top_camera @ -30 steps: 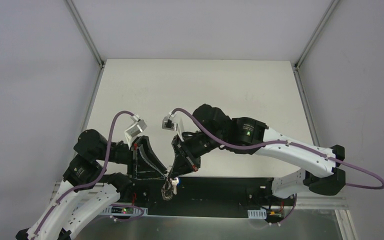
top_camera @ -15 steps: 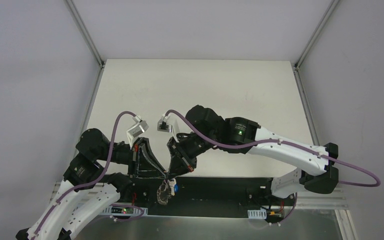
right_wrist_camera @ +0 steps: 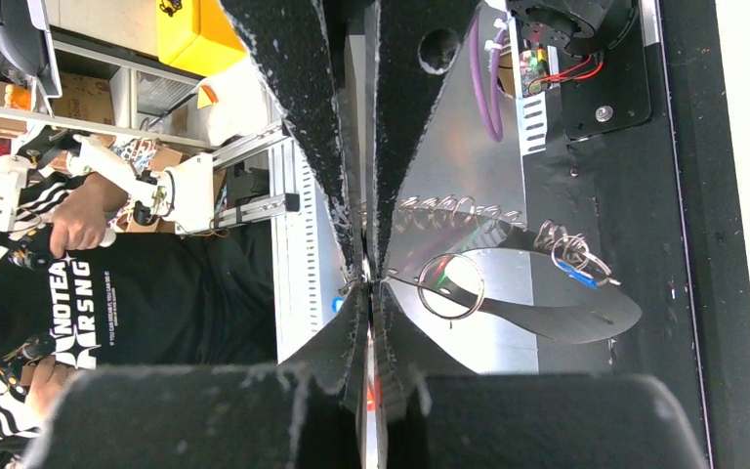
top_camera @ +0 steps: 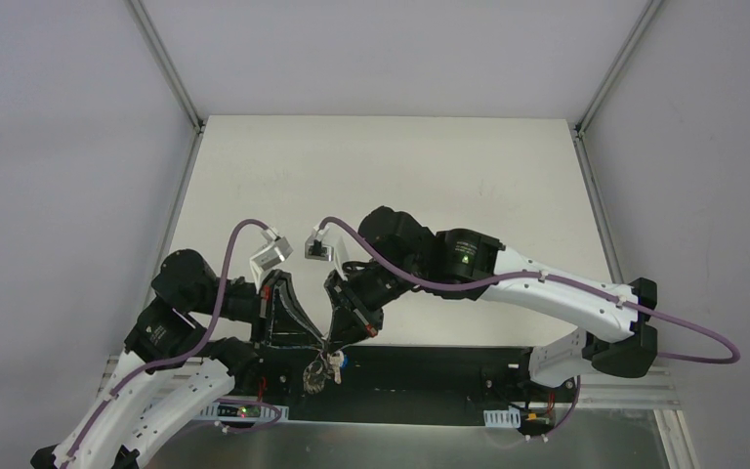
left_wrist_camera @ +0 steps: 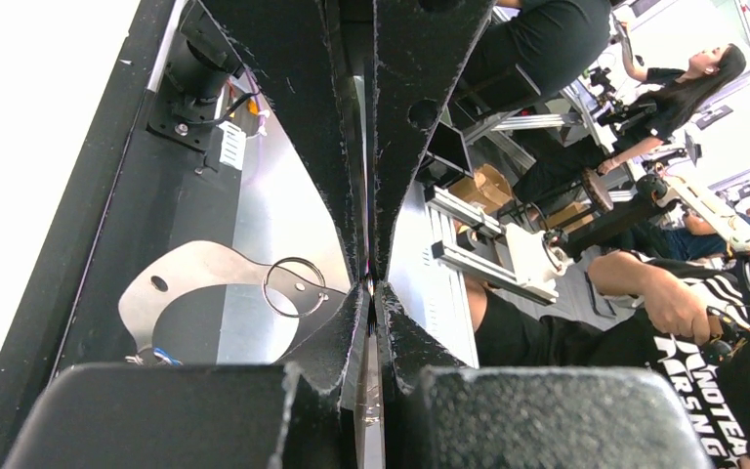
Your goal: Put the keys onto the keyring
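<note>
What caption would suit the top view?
Left gripper and right gripper, both shut, meet tip to tip, keyring hanging below.

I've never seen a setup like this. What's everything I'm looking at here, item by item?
table: one, white, fills the middle of the overhead view
black strip: one, along the table's near edge
keyring: one bunch, silver-grey, hanging just under the two gripper tips
flat plate: one, silver, part of the bunch
round ring: one, silver, at the plate's narrow end
blue-headed key: one, among small rings at the plate's far edge
people: several, in the background beyond the table
cables: two, purple, one along each arm
left gripper: one, black, shut, tip to tip with the other
right gripper: one, black, shut; what either pinches is hidden
</note>
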Motion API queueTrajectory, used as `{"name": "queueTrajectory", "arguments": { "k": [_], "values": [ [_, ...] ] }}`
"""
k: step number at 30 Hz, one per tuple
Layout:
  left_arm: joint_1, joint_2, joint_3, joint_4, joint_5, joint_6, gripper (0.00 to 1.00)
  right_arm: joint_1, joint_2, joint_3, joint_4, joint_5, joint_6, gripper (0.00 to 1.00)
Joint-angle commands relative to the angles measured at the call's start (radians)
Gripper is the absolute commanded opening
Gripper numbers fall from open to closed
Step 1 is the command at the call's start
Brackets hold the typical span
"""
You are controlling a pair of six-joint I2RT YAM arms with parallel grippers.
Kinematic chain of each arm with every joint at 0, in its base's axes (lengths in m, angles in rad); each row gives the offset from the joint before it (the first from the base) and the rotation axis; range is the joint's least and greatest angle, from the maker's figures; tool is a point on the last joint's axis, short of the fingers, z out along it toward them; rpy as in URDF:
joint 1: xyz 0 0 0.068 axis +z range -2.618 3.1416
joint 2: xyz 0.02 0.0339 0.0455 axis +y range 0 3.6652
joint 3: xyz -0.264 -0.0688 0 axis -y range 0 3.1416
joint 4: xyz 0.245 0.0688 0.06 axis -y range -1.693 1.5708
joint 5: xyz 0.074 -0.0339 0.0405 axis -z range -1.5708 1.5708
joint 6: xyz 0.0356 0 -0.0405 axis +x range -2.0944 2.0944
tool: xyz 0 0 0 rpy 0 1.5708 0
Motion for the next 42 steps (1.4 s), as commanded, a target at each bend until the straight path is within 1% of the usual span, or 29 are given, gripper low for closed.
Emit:
{"name": "queueTrajectory", "arguments": {
  "k": [1,7,9,13,14,18,21,28,33,36,42],
  "values": [
    [0.001,-0.017,0.029,0.015,-0.012,0.076,0.00,0.017,-0.023,0.028,0.030,0.005,-0.021,0.00],
    [0.001,-0.103,0.066,0.014,-0.125,0.141,0.00,0.058,-0.083,-0.011,0.078,0.111,-0.048,0.00],
    [0.001,-0.124,0.076,0.014,-0.151,0.155,0.00,0.079,-0.110,-0.026,0.107,0.171,-0.062,0.16],
    [0.001,-0.150,0.100,0.024,-0.180,0.169,0.00,0.128,-0.172,-0.057,0.174,0.296,-0.089,0.30],
    [0.001,-0.156,0.108,0.030,-0.185,0.172,0.00,0.141,-0.184,-0.061,0.184,0.329,-0.102,0.32],
    [0.001,-0.185,0.119,0.086,-0.209,0.170,0.00,0.203,-0.210,-0.058,0.217,0.481,-0.164,0.33],
    [0.001,-0.220,0.089,0.195,-0.238,0.152,0.00,0.244,-0.204,-0.046,0.240,0.541,-0.197,0.34],
    [0.001,-0.265,0.014,0.446,-0.305,0.115,0.00,0.345,-0.163,-0.002,0.293,0.722,-0.341,0.33],
    [0.001,-0.293,-0.029,0.558,-0.344,0.101,0.00,0.382,-0.169,-0.007,0.374,0.769,-0.394,0.32],
    [0.001,-0.317,-0.054,0.610,-0.376,0.094,0.00,0.406,-0.180,-0.016,0.420,0.822,-0.428,0.32],
    [0.001,-0.368,-0.125,0.714,-0.493,0.058,0.00,0.454,-0.179,-0.019,0.474,0.921,-0.504,0.32]
  ]
}}
